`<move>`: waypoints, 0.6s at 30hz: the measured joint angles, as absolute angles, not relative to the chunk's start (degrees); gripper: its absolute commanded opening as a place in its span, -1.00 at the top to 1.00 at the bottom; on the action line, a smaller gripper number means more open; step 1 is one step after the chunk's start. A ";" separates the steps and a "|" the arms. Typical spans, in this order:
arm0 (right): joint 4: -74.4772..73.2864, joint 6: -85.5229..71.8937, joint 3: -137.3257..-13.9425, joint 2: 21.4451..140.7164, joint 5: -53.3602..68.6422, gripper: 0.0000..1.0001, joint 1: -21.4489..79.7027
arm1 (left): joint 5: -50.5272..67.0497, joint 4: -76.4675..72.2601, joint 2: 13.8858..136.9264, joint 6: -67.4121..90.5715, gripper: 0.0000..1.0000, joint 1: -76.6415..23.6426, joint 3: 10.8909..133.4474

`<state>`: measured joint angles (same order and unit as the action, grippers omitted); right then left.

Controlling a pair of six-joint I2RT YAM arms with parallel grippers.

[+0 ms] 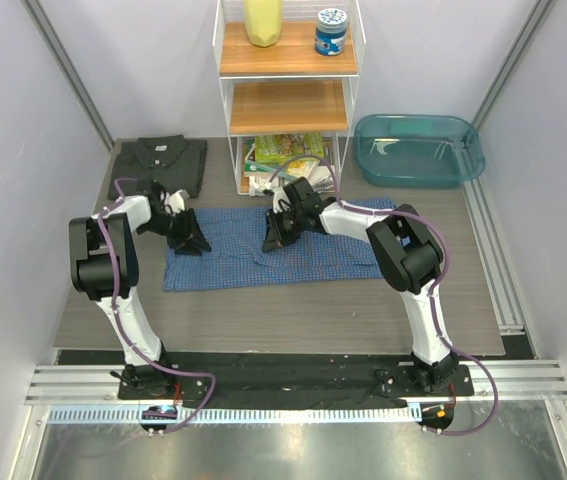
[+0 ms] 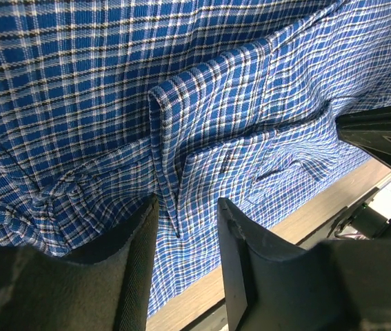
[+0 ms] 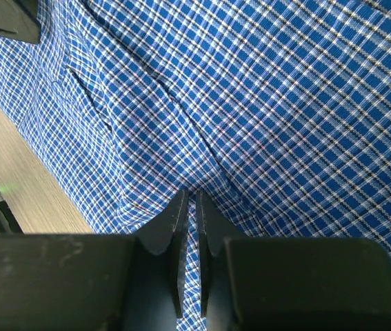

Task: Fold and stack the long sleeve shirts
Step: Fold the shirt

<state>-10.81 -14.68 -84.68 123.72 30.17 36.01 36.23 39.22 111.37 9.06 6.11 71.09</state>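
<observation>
Shirt in blue check [image 1: 293, 255] lies flat in the middle of the table [image 1: 263, 320], long axis left to right. Left hand [image 2: 188, 210], half open, straddles a raised fold at its left end, gripping nothing. Right hand [image 3: 189, 203], nearly closed, pinches cloth near the shirt's middle. Grey shirt [image 1: 158, 165] sits folded at the far left corner.

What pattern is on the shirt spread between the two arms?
The shirt has a blue check, clearest in the left wrist view.
</observation>
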 measured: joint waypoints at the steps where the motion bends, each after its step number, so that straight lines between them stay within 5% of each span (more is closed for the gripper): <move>1: -10.83 -14.66 -84.75 123.79 30.15 0.71 36.01 | 36.27 39.16 111.37 9.04 0.23 6.07 71.09; 11: -10.90 -14.46 -84.77 123.81 30.15 0.69 36.16 | 37.63 38.35 110.41 8.95 0.54 5.89 71.09; 15: -10.92 -14.28 -84.77 123.81 30.13 0.68 36.32 | 37.78 38.22 110.37 8.97 1.00 5.30 71.09; 18: -10.94 -14.28 -84.77 123.81 30.13 0.62 36.34 | 37.41 38.30 110.37 8.71 1.00 4.97 71.13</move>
